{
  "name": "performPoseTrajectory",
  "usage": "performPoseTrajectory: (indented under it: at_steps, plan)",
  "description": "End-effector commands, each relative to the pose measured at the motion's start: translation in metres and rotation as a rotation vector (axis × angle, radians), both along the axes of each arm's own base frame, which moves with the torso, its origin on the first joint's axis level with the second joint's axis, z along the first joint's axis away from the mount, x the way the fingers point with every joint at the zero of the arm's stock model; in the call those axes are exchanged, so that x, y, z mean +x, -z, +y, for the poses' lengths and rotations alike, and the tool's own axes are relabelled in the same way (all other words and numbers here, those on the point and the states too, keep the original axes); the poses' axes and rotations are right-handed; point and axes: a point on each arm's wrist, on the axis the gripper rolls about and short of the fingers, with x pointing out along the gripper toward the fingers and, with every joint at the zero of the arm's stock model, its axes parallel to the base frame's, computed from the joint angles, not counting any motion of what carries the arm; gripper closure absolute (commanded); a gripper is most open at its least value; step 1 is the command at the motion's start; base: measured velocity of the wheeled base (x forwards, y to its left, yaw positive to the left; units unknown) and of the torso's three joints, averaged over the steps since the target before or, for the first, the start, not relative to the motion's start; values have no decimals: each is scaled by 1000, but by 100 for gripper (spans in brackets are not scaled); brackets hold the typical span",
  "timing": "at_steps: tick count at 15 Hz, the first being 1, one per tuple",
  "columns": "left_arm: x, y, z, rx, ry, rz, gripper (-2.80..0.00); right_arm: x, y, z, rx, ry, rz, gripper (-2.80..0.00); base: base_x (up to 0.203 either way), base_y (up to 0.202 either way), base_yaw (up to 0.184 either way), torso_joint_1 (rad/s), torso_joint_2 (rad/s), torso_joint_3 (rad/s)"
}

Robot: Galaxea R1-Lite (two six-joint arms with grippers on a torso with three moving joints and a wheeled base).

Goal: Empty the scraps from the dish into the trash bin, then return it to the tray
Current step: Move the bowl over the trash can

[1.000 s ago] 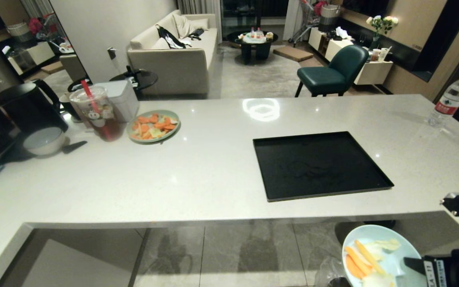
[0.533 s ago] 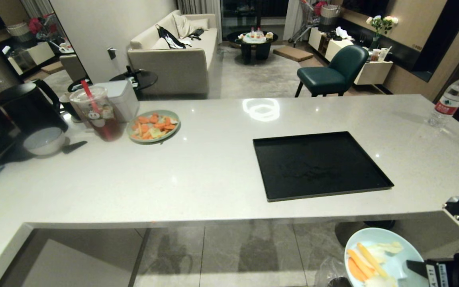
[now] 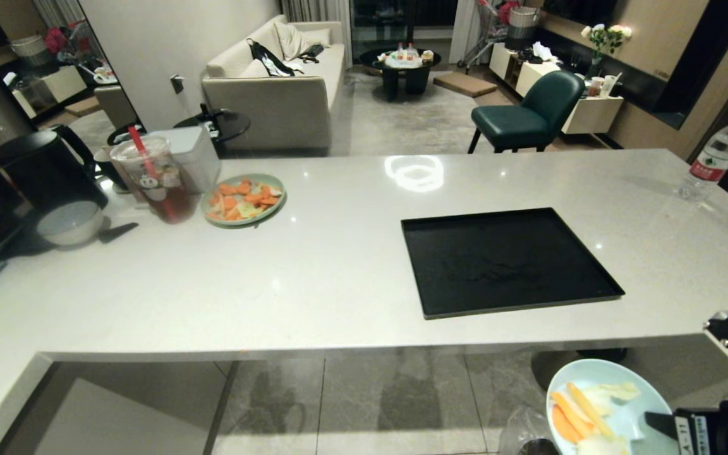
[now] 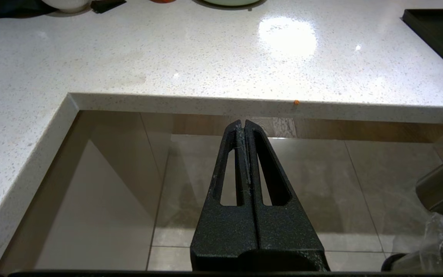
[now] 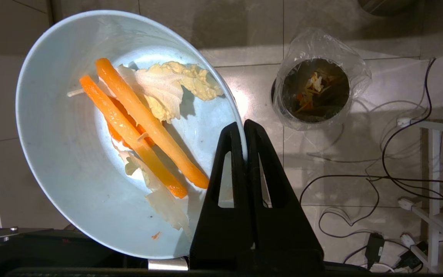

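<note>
Right claw (image 5: 244,127) clamped on the near rim of the dish (image 5: 71,154), one finger inside the wall and one outside, holding it off the edge of the desk (image 3: 339,272) and above the floor. The dish is tipped only partly; the scraps (image 5: 144,127), orange and yellow strips lying over pale cabbage leaf, rest in the lower half of the bowl and none have slid out. The trash bin (image 5: 313,92), its clear liner crinkled around the mouth and already holding some peelings, stands on the floor off to one side of the dish rather than under it. To do this step well, the bowl should probably be carried across until its low lip hangs over the bin's opening before the wrist rolls further, since tilting here would likely drop the strips onto the tiles. A slow roll, with the pour edge kept close above the liner, should let the long strips slide lengthwise; the damp leaf may cling and need a steeper angle. The rim grip is narrow, so any jerk risks the dish twisting in the claw. The tray (image 3: 503,259) lies bare on the desk, awaiting the dish's return. Left claw (image 4: 243,125) pressed together, parked idle beside the desk edge.
</note>
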Motion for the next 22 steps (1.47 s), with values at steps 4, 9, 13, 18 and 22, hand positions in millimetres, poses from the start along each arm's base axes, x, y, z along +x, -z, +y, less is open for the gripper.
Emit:
performPoseTrajectory:
  at_steps: [4,9,13,18,22]
  plan:
    - [0,0,0,0,0,-1,0,1,1,1,-4,1,7,0,-166,0,-1,-5,3,2]
    - [0,0,0,0,0,-1,0,1,1,1,-4,1,7,0,-194,0,-1,-1,3,3]
    - [0,0,0,0,0,-1,0,0,1,1,-4,1,7,0,-82,0,0,-2,2,2]
    - [0,0,0,0,0,0,0,1,1,1,-3,1,5,0,0,0,0,0,0,0]
    - [0,0,0,0,-1,-1,0,1,0,1,-4,3,3,0,0,0,0,0,0,0]
